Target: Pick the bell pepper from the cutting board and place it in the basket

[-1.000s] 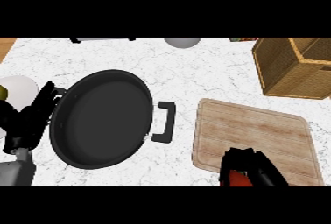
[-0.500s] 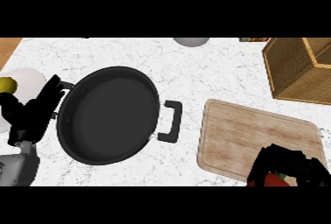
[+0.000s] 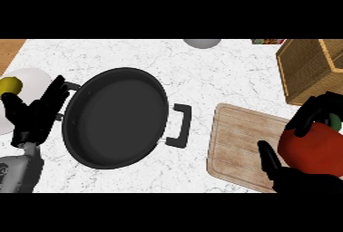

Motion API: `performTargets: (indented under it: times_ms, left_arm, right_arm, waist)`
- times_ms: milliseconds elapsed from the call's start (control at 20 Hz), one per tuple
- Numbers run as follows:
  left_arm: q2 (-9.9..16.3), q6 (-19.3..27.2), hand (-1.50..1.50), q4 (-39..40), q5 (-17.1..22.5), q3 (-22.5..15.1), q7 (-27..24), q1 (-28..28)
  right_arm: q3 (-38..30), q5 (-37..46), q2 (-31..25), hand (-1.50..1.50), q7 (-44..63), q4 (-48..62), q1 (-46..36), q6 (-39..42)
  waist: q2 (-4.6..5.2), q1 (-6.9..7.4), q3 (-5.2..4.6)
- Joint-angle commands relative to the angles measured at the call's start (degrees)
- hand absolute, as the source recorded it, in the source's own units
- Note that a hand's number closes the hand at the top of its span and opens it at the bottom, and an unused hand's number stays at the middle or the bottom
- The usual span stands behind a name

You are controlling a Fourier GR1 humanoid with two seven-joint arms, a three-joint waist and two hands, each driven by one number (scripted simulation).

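Counter (image 3: 221, 68): white marble-patterned top filling most of the head view; a strip of wood-coloured surface shows past its far left corner.
Pan (image 3: 115, 118): large black pan with two handles, lying left of the counter's middle, one handle pointing toward the cutting board.
Cutting board (image 3: 237, 140): pale wooden board near the counter's right front edge, just beside the pan's handle, its right part hidden by the right hand.
Bell pepper (image 3: 313, 149): red with a green stem, held above the board's right end, off the wood.
Right hand (image 3: 295, 174): comes in from the lower right corner; thumb and fingers curl round the pepper, clamped on it.
Basket (image 3: 311, 68): brown woven basket at the counter's far right corner, just beyond the pepper.
Left hand (image 3: 33, 115): at the counter's left edge, fingers straight and spread, pointing up, at the pan's left handle, just short of the rim; it holds nothing.
Plate (image 3: 26, 90): white, at the left edge behind the left hand, carrying a yellow fruit (image 3: 11, 84).
Bowl (image 3: 202, 42): pale round bowl at the counter's far edge, partly cut off.
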Motion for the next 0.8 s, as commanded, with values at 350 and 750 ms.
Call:
performTargets:
  times_ms: [350, 750]
  left_arm:
    - [-0.8, 0.1, 0.0, 0.9, -1.3, 0.5, -0.3, -0.8]
    - [-1.4, -2.0, 0.0, 3.3, -0.9, 1.9, -2.7, -1.4]
  right_arm:
    - [-17.1, -0.6, -12.7, 1.5, -3.2, 19.0, -16.2, 1.2]
    - [-22.2, -1.7, -16.5, 1.5, -18.3, 31.4, -11.7, -2.5]
  waist:
    - [0.24, 0.21, 0.13]
    - [0.16, -0.04, 0.14]
